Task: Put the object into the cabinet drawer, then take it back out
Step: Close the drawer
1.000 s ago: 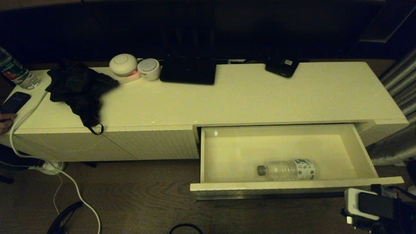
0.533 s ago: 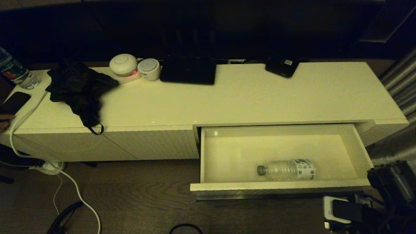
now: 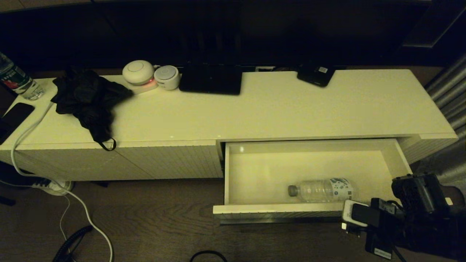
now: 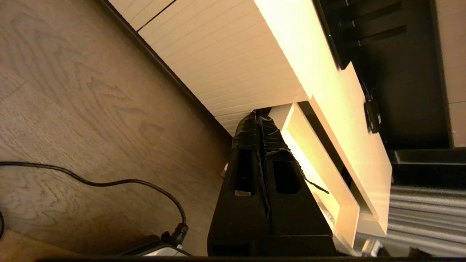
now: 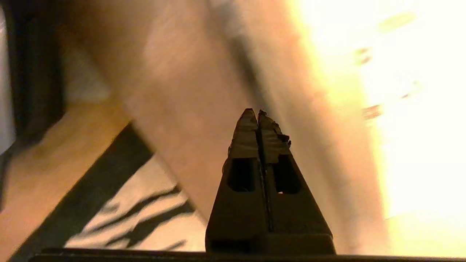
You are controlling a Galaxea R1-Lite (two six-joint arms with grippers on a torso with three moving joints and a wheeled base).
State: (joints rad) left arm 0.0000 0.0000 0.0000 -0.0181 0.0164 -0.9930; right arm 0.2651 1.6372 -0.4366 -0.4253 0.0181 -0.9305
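Observation:
The small clear bottle [image 3: 320,190] lies on its side inside the open cabinet drawer [image 3: 291,208], near the front wall, with its grey cap pointing left. My right arm [image 3: 411,211] hangs low at the drawer's right front corner and covers that corner. In the right wrist view the right gripper [image 5: 257,112] is shut and empty, in front of a blurred pale surface. My left gripper [image 4: 259,112] is also shut and empty. It sits low over the wooden floor beside the drawer's [image 4: 346,218] left end and is out of the head view.
On the cabinet top [image 3: 276,109] are a black cloth [image 3: 87,100], two round white devices [image 3: 138,72], a flat black device [image 3: 211,80] and a small black box [image 3: 316,75]. A red-green labelled bottle [image 3: 16,78], a phone [image 3: 14,113] and a white cable [image 3: 25,134] sit far left. Grey curtain [image 3: 447,94] hangs right.
My right arm has swung left and in toward the drawer, now covering its right front corner. A hand at the far left edge has gone and the phone screen is dark. The bottle has not moved.

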